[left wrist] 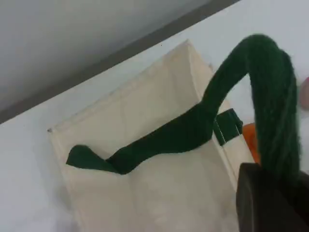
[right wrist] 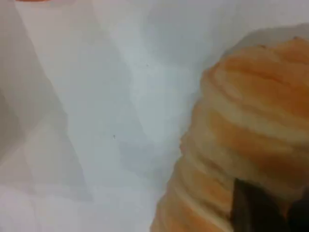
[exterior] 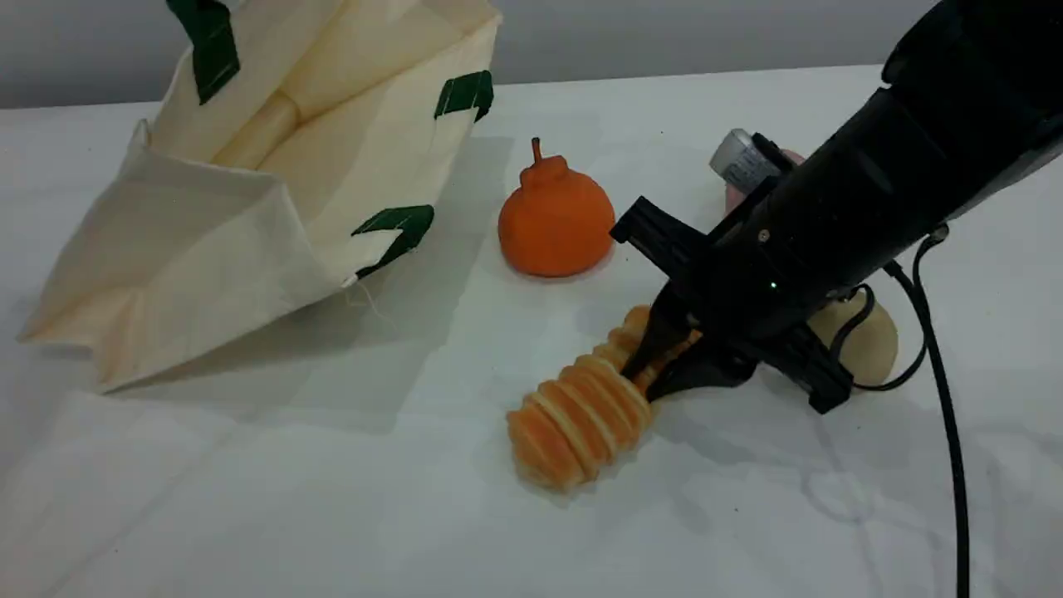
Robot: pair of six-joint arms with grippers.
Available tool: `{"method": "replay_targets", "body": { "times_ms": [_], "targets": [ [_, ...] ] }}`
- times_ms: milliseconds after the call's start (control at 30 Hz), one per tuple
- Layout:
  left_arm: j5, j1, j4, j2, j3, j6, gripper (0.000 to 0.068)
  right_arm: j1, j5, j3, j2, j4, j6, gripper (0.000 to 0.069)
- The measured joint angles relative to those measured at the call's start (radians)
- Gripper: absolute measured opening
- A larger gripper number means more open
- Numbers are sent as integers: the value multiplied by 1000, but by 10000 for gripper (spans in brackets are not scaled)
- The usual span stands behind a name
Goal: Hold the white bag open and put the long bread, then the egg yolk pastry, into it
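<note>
Right arm (exterior: 872, 191) slants down low, right gripper (exterior: 660, 374) pinching the bread (exterior: 573, 419); left gripper (left wrist: 265, 203) clamps the bag's (exterior: 208, 274) green handle (left wrist: 270, 87).

Open white bag (exterior: 208, 249), cream canvas with dark green patches, standing tilted at left. Ridged golden-orange long bread (exterior: 581, 411) lying slantwise at centre. Round tan egg yolk pastry (exterior: 872, 345) at right, partly hidden.

Count on the table: one white bag (exterior: 208, 249), with three green patches (exterior: 465, 94) in sight and one green loop handle (left wrist: 270, 87) seen. One long bread (exterior: 573, 415). One egg yolk pastry (exterior: 872, 345) — partly hidden. One orange stemmed fruit (exterior: 555, 224). One pink ball (exterior: 732, 198) — mostly hidden. One black arm (exterior: 872, 208).
</note>
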Motion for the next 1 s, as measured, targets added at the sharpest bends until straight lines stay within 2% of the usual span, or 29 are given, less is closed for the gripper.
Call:
{"method": "replay_targets", "body": {
  "times_ms": [167, 367, 633, 833, 1000],
  "targets": [
    [0, 0, 0, 0, 0, 0, 84, 0, -40, 0, -39, -1, -83, 54],
    [7, 0, 0, 0, 0, 0, 84, 0, -95, 0, -171, -40, -193, 51],
    [55, 0, 5, 0, 0, 29, 84, 0, -86, 1, -369, -253, -229, 50],
    [77, 0, 1, -1, 0, 65, 84, 0, 23, 1, -497, -454, -229, 48],
    [77, -8, -6, -21, 0, 176, 84, 0, 107, 1, -548, -548, -237, 48]
  ]
}}
